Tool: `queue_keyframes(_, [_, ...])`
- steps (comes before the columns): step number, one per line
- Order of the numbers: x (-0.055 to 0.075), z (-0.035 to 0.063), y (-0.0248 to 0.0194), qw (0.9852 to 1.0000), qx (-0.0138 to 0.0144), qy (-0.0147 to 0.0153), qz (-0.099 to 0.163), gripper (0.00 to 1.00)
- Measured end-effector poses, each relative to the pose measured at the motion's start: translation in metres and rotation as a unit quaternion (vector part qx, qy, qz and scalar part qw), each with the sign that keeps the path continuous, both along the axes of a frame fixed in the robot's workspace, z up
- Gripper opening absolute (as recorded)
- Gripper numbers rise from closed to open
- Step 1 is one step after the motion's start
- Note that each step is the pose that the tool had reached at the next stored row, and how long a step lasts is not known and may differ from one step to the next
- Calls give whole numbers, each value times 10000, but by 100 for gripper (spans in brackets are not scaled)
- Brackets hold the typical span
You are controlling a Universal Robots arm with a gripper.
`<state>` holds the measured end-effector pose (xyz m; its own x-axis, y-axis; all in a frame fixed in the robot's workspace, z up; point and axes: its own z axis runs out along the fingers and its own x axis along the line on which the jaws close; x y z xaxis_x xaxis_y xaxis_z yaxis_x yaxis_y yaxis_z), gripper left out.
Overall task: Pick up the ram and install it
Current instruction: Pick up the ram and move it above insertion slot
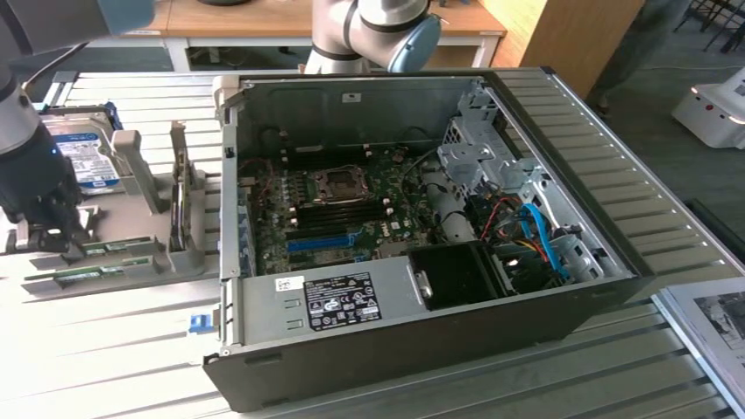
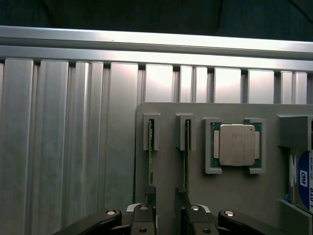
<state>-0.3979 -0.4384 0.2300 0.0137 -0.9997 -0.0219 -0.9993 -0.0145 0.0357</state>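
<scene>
Gripper [image 2: 166,211], jaws apart, seemingly over ram [image 2: 186,147]

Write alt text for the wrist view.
The open gripper is over a grey holder, its fingers by the ends of two ram sticks standing on edge in slots. The holder also carries a processor and a blue-labelled hard drive.
</scene>
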Motion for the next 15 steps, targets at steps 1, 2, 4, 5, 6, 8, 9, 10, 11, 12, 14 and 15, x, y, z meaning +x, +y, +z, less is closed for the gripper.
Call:
queue_keyframes(1, [0,0,-10,10000,0,0,0,29])
queue_keyframes(2, [0,0,-18,10000,0,0,0,29])
queue_keyframes(4, [0,0,-34,10000,0,0,0,29])
queue_keyframes(5, [0,0,-42,10000,0,0,0,29])
queue_keyframes(6, [0,0,-49,10000,0,0,0,29])
queue_keyframes(8, [0,0,-63,10000,0,0,0,29])
queue_keyframes(9, [-1,1,-66,10000,0,1,0,29])
queue_keyframes(10, [0,0,-66,10000,0,0,-1,29])
queue_keyframes(11, [0,0,-66,10000,0,0,-1,29])
queue_keyframes(12, [0,0,-66,10000,0,0,-1,29])
queue_keyframes(14, [0,0,-67,10000,0,0,0,29])
queue_keyframes(15, [0,-1,-67,10000,0,0,0,29])
